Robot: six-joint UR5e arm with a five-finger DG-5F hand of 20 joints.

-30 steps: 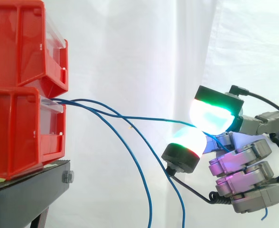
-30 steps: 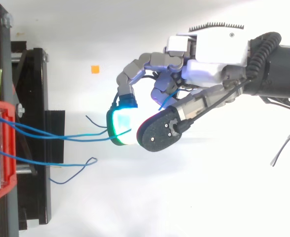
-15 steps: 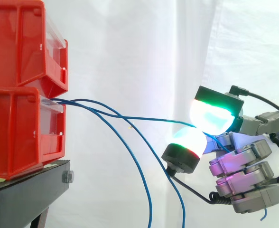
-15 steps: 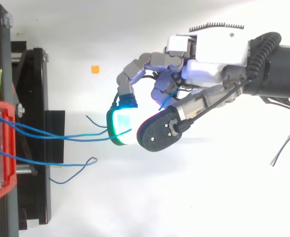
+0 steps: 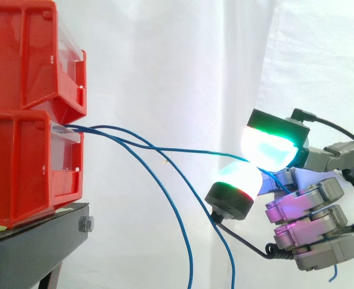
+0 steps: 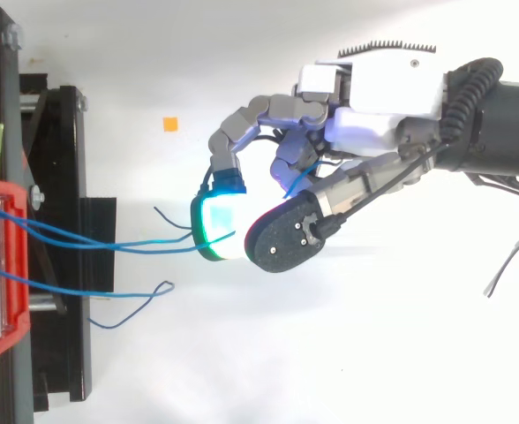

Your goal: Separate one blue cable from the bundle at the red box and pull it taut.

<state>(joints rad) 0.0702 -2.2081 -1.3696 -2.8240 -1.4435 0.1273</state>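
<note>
Where the white curtain (image 5: 165,60) closes off the background, a black stand (image 5: 32,247) occupies the left edge of the side view. It carries two red bins, the upper red bin (image 5: 20,54) stacked directly on the lower red bin (image 5: 20,168). To the right, well apart from the bins, the hand (image 6: 379,115) enters from the right edge with its fingers curled. Two of its fingertips (image 5: 267,147), glowing green over white, close on the blue cable (image 5: 183,149) and pinch it between them. The other fingers are folded toward the palm and show a magenta glow. The bundle (image 5: 99,131) of blue cables leaves the front of the lower red bin, over the top edge of its clear label strip (image 5: 65,133). From there the blue cable runs rightward in a nearly straight, gently descending line to the pinch, with a slight bend close to the bin. Past the pads it continues into the hand, and a short blue end (image 5: 332,278) shows beneath the folded fingers. Two loose cables (image 5: 165,192) of the bundle curve downward between bin and hand and leave the side view at its lower edge. Seen from above, one loose end (image 6: 158,290) forms a small loop between the stand and the hand. A small orange square (image 6: 169,124) sits on the white surface near the curled fingers.
</note>
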